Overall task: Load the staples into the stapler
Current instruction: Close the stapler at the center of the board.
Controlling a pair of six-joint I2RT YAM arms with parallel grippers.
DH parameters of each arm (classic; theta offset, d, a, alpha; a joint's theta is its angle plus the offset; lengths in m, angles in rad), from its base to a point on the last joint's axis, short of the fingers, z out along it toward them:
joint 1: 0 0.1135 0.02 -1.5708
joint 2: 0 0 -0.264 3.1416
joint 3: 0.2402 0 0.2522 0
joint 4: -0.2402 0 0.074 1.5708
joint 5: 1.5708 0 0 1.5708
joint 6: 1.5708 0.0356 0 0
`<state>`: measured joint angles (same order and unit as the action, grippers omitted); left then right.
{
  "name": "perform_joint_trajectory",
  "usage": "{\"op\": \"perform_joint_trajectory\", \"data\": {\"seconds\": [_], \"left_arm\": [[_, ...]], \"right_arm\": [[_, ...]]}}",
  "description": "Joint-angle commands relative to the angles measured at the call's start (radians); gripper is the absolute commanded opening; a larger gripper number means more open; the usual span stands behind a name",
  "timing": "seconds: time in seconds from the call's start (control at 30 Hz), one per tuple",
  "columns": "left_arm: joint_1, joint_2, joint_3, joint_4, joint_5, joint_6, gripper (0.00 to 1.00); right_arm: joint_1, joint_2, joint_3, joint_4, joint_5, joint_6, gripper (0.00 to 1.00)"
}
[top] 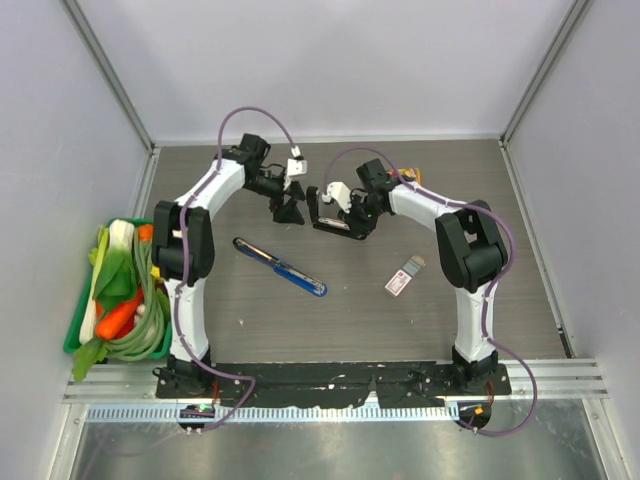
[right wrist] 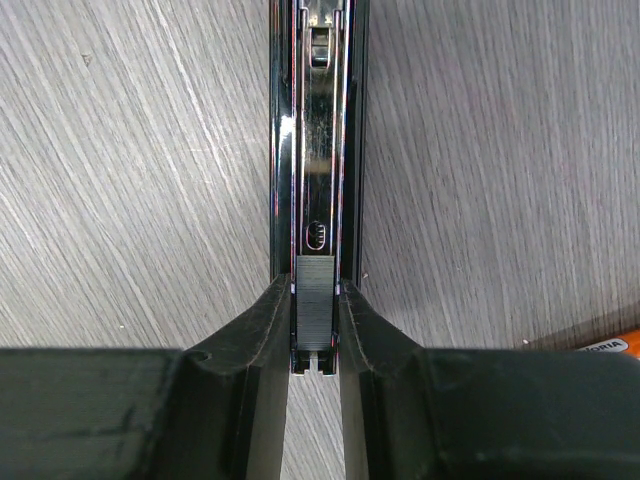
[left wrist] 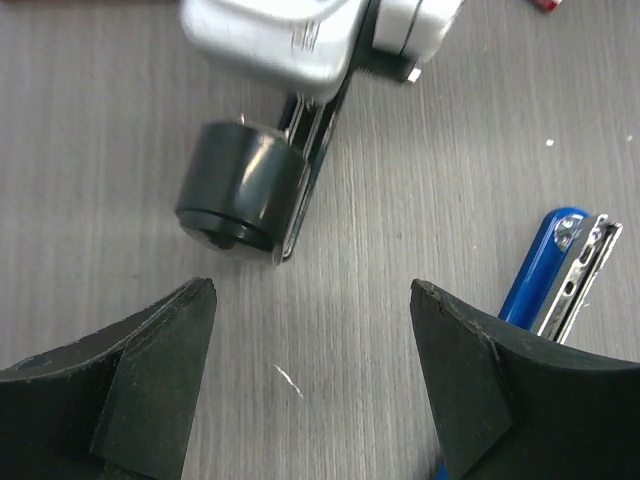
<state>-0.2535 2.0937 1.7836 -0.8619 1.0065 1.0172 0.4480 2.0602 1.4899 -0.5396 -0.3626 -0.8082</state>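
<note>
At upper centre of the top view, the right gripper (right wrist: 315, 295) grips the open stapler (right wrist: 318, 150) by its channel, with the staples lying in it, while the left gripper (left wrist: 312, 320) hovers spread alongside.

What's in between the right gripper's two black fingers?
The open stapler's shiny channel, gripped by its sides, with a short grey strip of staples lying in it. The right wrist view shows it.

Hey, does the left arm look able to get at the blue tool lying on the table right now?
Likely yes. The left hand is open and empty, and the blue tool lies on the table close by, with nothing between them.
</note>
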Motion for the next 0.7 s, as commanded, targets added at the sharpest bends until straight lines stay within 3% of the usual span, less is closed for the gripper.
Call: {"op": "perform_joint_trajectory", "data": {"seconds": [0.0,0.17,0.3,0.4,0.67], "left_arm": [[-0.027,0.046,0.040,0.000,-0.023,0.057,0.82],[-0.033,0.083,0.076,0.081,0.017,-0.099,0.73],[-0.036,0.098,0.085,0.139,0.011,-0.161,0.50],[-0.036,0.101,0.071,0.153,0.006,-0.174,0.39],[-0.044,0.115,0.066,0.161,0.014,-0.178,0.24]], "right_arm": [[0.001,0.041,-0.054,-0.094,0.016,-0.039,0.16],[-0.008,0.026,-0.063,-0.095,-0.013,-0.036,0.17],[-0.009,0.023,-0.063,-0.094,-0.025,-0.032,0.18],[-0.011,0.018,-0.066,-0.094,-0.033,-0.034,0.18],[-0.020,0.015,-0.063,-0.094,-0.050,-0.031,0.18]]}}
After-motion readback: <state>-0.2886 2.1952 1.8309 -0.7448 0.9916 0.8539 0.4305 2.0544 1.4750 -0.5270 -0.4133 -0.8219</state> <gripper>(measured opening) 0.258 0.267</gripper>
